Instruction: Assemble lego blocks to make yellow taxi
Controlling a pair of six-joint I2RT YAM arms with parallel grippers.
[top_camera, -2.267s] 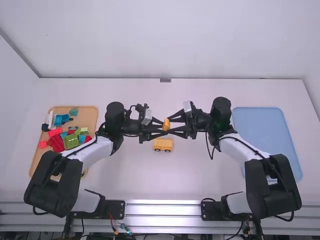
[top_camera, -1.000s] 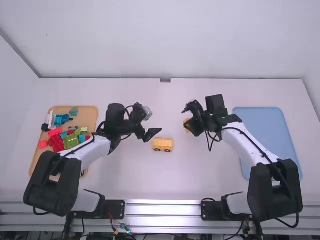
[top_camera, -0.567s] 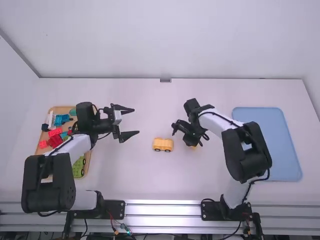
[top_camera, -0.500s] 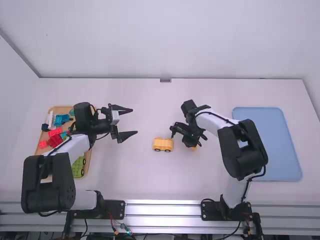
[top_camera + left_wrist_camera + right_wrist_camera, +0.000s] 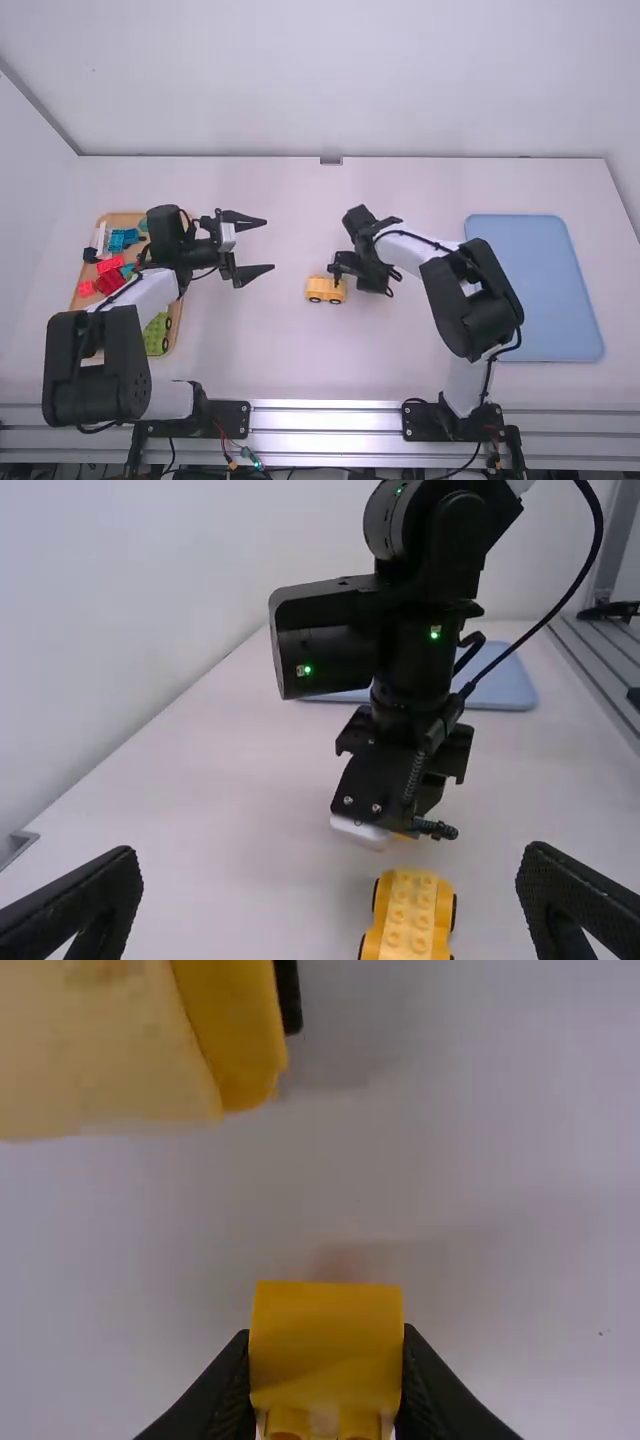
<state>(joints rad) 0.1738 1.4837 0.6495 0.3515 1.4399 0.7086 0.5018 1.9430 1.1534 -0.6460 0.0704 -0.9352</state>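
Observation:
At the left, clear of the table's middle, my left gripper (image 5: 270, 245) stands open and holds nothing; in the left wrist view the same gripper (image 5: 330, 880) has its fingers wide apart. My right gripper (image 5: 362, 270) is low, just right of the yellow car body (image 5: 326, 290). Seen from the right wrist, that gripper (image 5: 325, 1355) is shut on a small yellow block (image 5: 326, 1325) with studs toward its lower end. The wheeled car body (image 5: 100, 1050) is close by, separated from the block by a gap. Studs line the top of the car body (image 5: 408, 915) in the left wrist view.
A wooden tray (image 5: 186, 222) of red, blue and green bricks lies at the left, partly under the left arm. The blue tray (image 5: 540, 285) lies at the right, beyond the right arm.
Both grippers were together at the yellow block above the car. The left let go and drew back left, opening wide; the right took the block away rightward, lowered it, then came back toward the car.

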